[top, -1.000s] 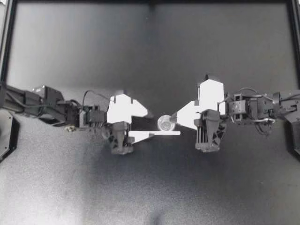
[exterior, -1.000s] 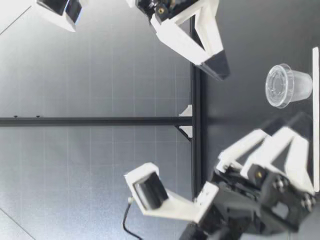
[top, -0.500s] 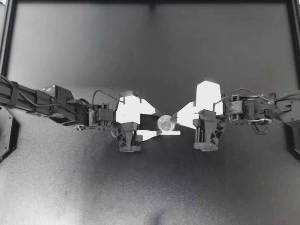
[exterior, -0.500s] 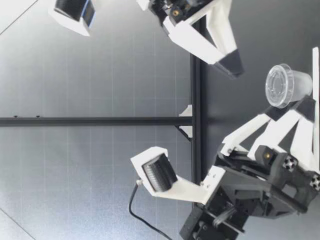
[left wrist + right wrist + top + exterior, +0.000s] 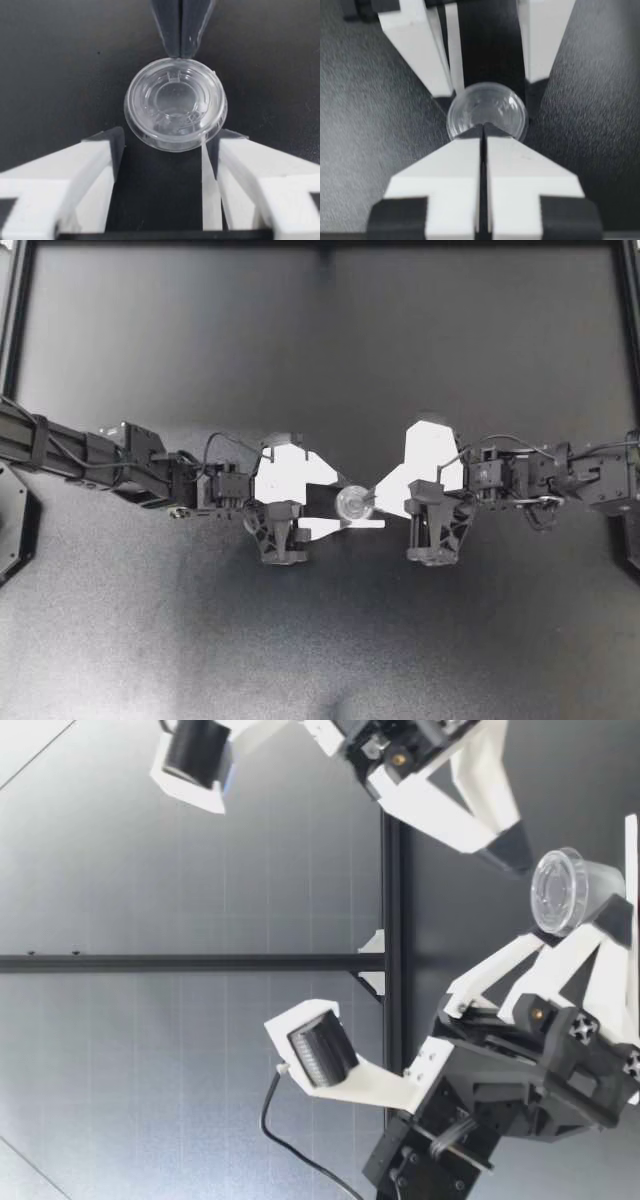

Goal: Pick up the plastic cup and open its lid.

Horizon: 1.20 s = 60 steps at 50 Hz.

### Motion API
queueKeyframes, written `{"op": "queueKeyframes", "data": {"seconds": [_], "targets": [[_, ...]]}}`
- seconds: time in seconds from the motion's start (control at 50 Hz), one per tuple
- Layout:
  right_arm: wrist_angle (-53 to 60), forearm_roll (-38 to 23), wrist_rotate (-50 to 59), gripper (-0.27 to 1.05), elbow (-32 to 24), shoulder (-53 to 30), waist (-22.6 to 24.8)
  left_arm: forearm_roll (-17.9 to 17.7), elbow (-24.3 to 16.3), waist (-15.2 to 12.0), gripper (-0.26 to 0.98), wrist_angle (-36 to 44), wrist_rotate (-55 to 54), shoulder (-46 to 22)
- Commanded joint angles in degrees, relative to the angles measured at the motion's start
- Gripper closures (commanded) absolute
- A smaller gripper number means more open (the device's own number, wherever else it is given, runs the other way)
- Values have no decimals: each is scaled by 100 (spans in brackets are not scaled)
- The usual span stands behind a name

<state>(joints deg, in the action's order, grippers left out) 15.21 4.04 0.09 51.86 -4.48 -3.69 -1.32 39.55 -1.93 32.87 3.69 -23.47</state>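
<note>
Left jaws are held open low on the worktop (image 5: pixel 320 640), set either side of the cup (image 5: pixel 351 503), apparently to steady its body | cup is seen upright between them, lid (image 5: pixel 175 100) on, not yet lifted | beyond it, right jaws are pressed together, tips at the lid's rim, likely placed to pry.

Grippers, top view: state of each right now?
Left gripper: open, small clear plastic cup standing between its fingers.
Right gripper: shut, tips against the rim of the clear lid, nothing visibly pinched.
</note>
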Motion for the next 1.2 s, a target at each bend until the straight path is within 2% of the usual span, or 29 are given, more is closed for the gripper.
{"op": "queueKeyframes", "data": {"seconds": [0.0, 0.84, 0.94, 1.12, 1.18], "targets": [[0, 9, 9, 95, -88, 26, -35, 18, -97, 0, 19, 18, -9, 79], [-176, 114, 9, 95, -237, -325, -44, 9, -404, 141, 21, -396, -70, -26], [-185, 105, 9, 95, -229, -308, -35, 9, -404, 141, 26, -404, -70, -26], [-185, 105, 9, 95, -202, -229, -35, 9, -387, 141, 46, -448, -79, -35], [-149, 97, -18, 95, -176, -88, -35, -9, -369, 141, 50, -439, -79, -26]]}}
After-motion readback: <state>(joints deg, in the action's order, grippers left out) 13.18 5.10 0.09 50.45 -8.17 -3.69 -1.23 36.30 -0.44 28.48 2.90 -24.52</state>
